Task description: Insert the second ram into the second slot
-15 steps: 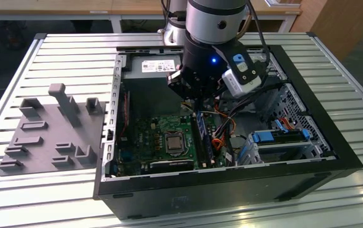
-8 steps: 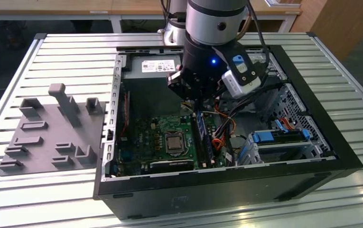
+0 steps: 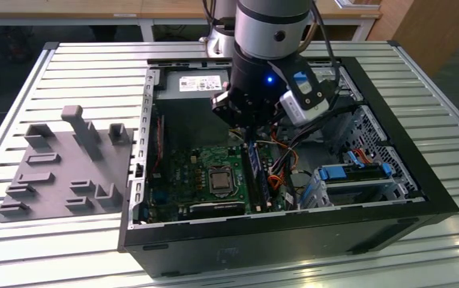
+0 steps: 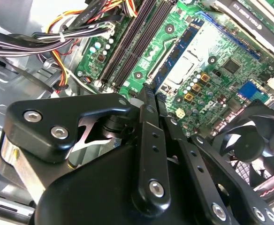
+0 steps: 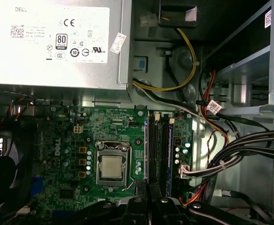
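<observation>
Beside the processor socket point(image 5: 111, 166), the second ram point(image 4: 178, 55) stands on edge along the nearest slot. My gripper point(image 4: 154, 93) sits over one end of it with its fingers drawn together. Contact with the stick is not confirmed.

The arm point(image 3: 271, 27) stood upright above the gripper point(image 4: 154, 95), which pointed straight down. Its two black fingers point(image 4: 146, 122) were pinched close on the second ram point(image 4: 179, 54), which reached out beyond their tips.
</observation>
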You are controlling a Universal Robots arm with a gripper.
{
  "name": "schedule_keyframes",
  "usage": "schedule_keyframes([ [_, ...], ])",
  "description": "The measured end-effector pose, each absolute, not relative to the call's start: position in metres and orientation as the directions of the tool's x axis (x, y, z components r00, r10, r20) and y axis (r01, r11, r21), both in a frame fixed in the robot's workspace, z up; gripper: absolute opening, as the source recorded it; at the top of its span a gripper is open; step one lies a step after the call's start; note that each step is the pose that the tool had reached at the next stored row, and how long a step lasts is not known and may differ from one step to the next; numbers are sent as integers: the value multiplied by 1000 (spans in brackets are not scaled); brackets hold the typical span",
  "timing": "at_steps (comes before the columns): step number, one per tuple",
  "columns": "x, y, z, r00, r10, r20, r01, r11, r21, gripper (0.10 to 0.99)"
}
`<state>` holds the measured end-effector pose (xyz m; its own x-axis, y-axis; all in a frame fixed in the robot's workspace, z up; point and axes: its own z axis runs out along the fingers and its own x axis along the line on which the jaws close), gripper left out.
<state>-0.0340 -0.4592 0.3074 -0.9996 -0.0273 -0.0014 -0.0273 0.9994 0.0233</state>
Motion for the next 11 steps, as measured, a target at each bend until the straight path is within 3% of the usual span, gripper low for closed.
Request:
schedule_keyframes([
  [11,-34,-459,304,-1000,-27,-1,-27,999,23,133],
])
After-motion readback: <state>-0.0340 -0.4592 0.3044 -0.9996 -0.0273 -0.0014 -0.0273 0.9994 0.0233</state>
